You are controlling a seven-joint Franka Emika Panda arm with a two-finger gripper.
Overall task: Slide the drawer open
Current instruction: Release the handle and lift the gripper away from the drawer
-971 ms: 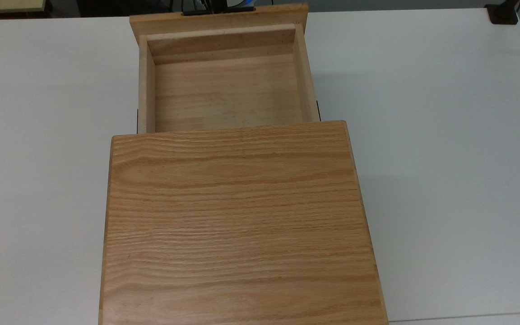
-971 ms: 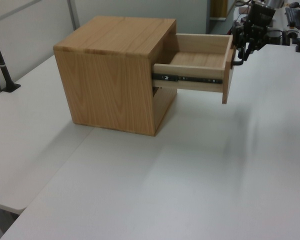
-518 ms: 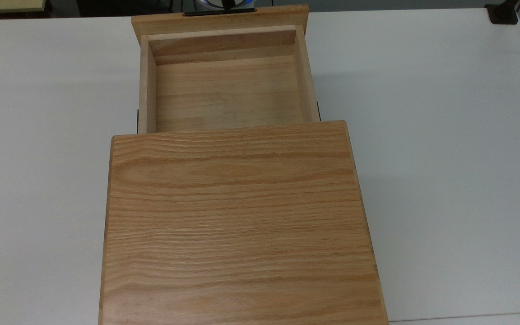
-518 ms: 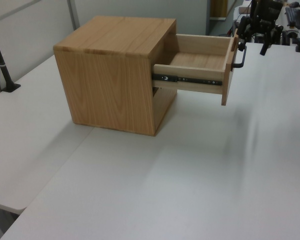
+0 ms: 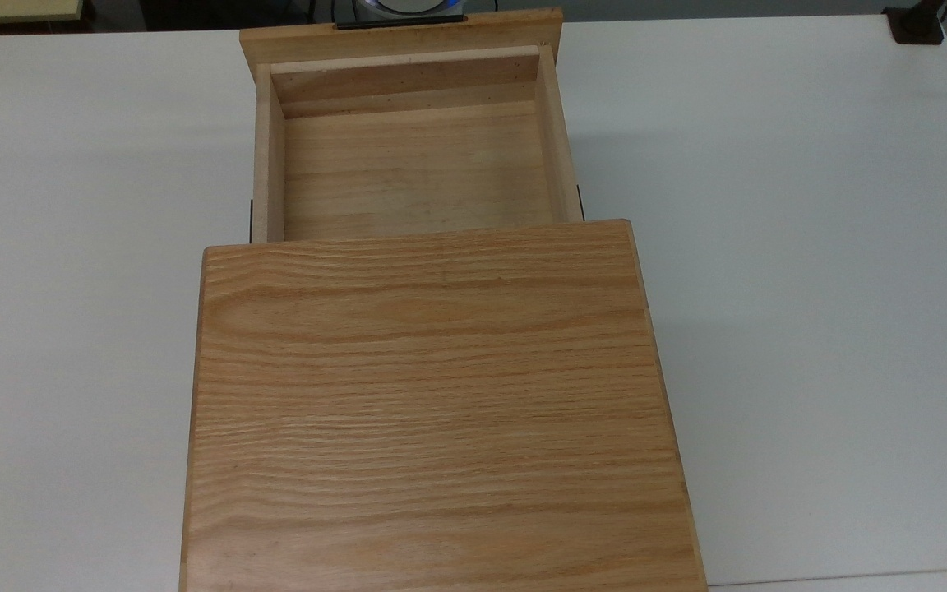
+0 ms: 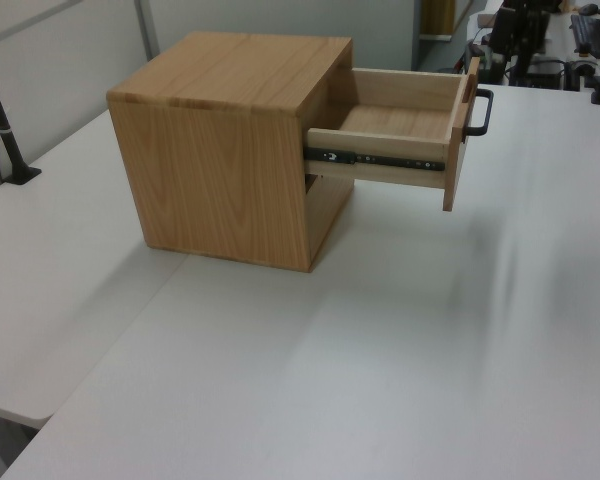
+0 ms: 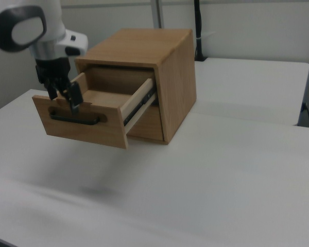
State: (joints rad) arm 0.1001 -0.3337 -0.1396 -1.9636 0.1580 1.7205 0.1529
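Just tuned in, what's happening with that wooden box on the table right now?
A Franka arm is working on the drawer of a wooden cabinet. The drawer is slid well out on its rails and looks empty inside. The tool sits open just above the black bar handle, not gripping it. The cabinet stands on a white table.

A white worktop [image 6: 400,380] spreads wide; grey partition walls [image 7: 247,31] stand behind it, with a black post [image 7: 198,28].

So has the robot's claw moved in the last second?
Yes. In the left view the gripper was down at the drawer's handle; now it sits higher, above the front panel and off the handle.
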